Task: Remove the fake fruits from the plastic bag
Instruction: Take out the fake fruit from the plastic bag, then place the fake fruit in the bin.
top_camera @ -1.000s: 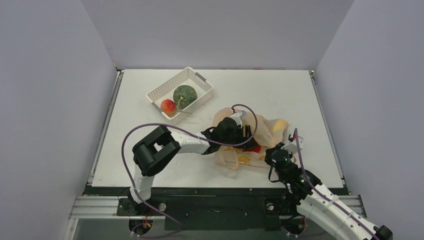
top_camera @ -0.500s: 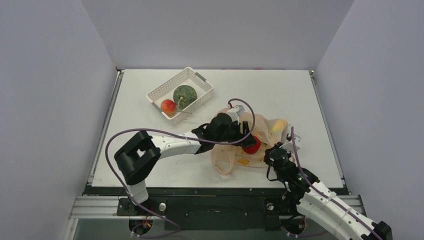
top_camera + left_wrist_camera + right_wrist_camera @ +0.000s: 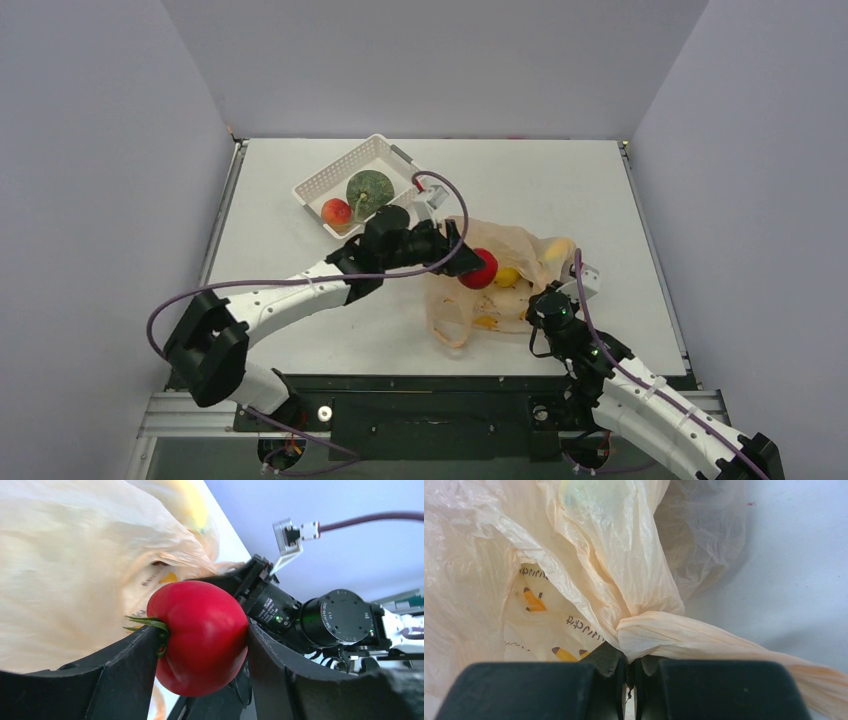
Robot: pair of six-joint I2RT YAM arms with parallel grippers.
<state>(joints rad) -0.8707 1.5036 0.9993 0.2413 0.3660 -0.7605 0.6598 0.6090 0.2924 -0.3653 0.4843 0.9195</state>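
Note:
My left gripper (image 3: 474,266) is shut on a glossy red fruit (image 3: 483,270) with a green stem and holds it just left of the plastic bag's mouth. In the left wrist view the red fruit (image 3: 200,635) fills the gap between both fingers (image 3: 125,670). The pale-orange plastic bag (image 3: 525,248) lies crumpled at centre right, with a yellow oval fruit (image 3: 507,277) showing inside. My right gripper (image 3: 547,303) is shut on a bunched fold of the bag (image 3: 649,630) at its near side. A dark green melon (image 3: 368,190) sits in the basket.
The white latticed basket (image 3: 322,179) stands at the far left and also holds an orange-pink peach (image 3: 336,212). The left arm stretches diagonally across the table from its base. The right arm's wrist (image 3: 335,620) shows behind the red fruit in the left wrist view.
The left gripper has drawn the red fruit out of the bag, up and to the left. The bag has spread open. The right gripper keeps its hold on the bag.

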